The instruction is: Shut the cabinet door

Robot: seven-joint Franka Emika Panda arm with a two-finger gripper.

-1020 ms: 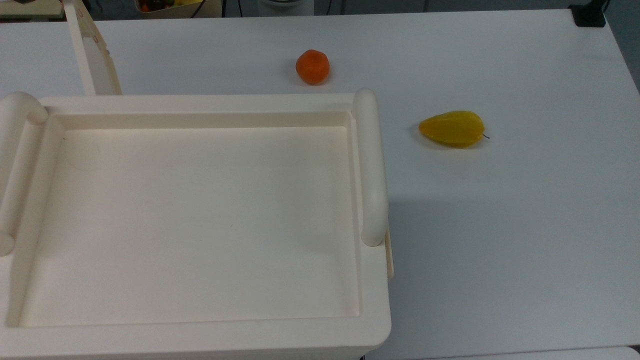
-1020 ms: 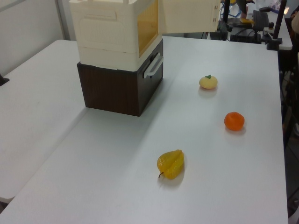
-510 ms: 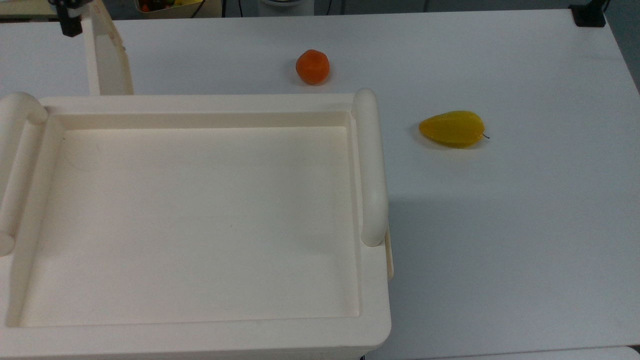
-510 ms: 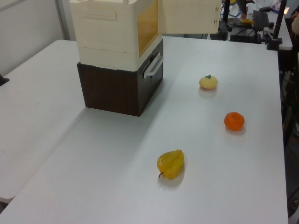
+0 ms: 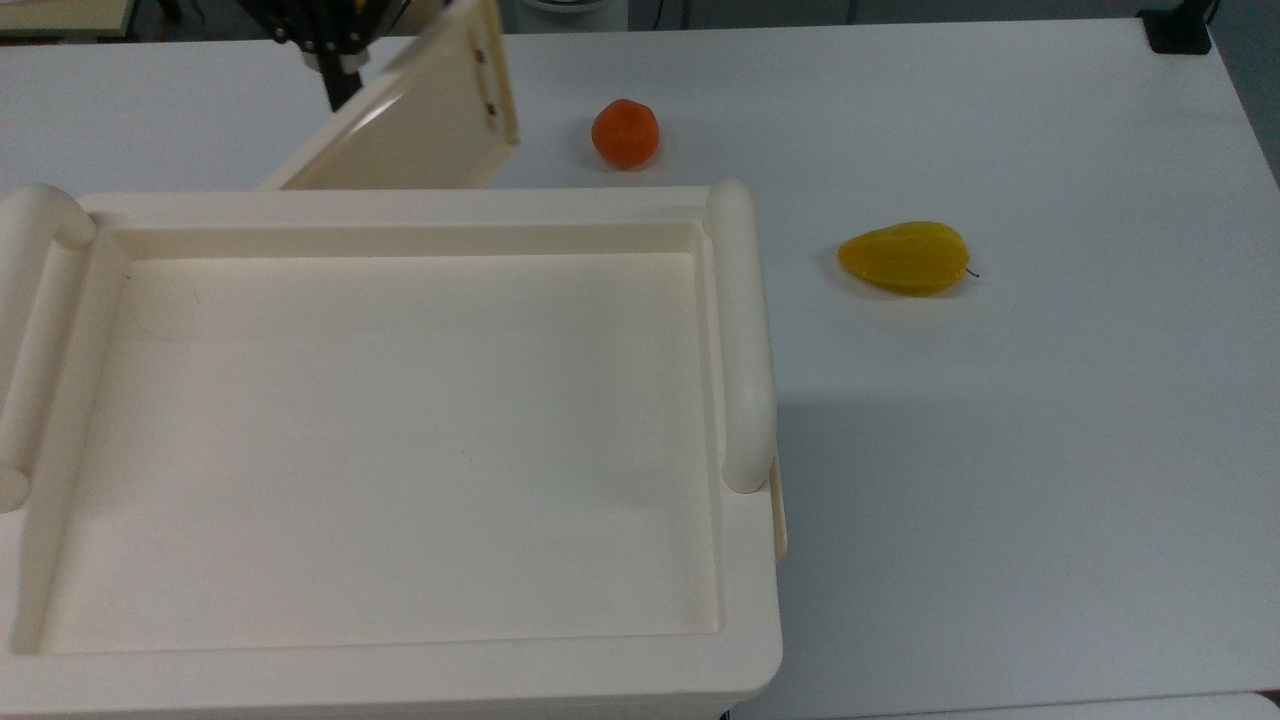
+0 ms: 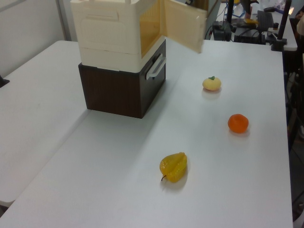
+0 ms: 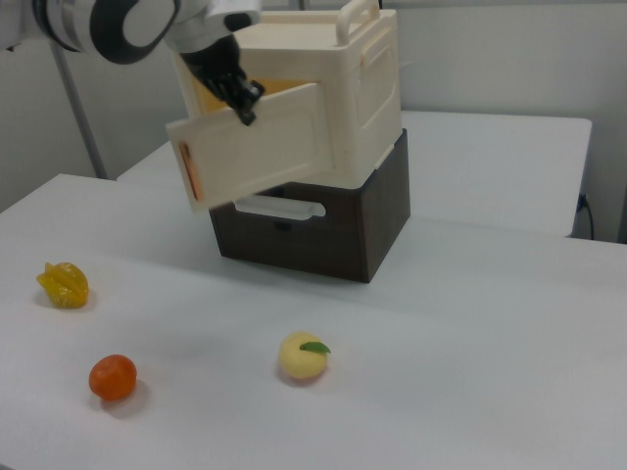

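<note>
The cabinet door (image 5: 420, 125) is a thin cream panel hinged on the cream cabinet (image 5: 400, 440). It stands half open, at an angle to the cabinet front. The left view shows the cabinet door (image 6: 183, 24) swung out from the amber opening. In the right view the cabinet door (image 7: 260, 147) has reddish marks near its free edge. My gripper (image 7: 241, 96) touches the door's outer face near its top edge. In the top view the gripper (image 5: 337, 72) is dark and sits just behind the panel.
The cream cabinet rests on a dark brown base (image 6: 121, 90) with a white drawer handle (image 7: 281, 208). On the white table lie an orange (image 5: 625, 133), a yellow starfruit (image 5: 905, 258) and a pale peach-like fruit (image 7: 303, 357). Cluttered benches stand beyond the table.
The door has swung from wide open to half open, toward the cabinet front. My gripper came into the top view and followed the door to the top view's right.
</note>
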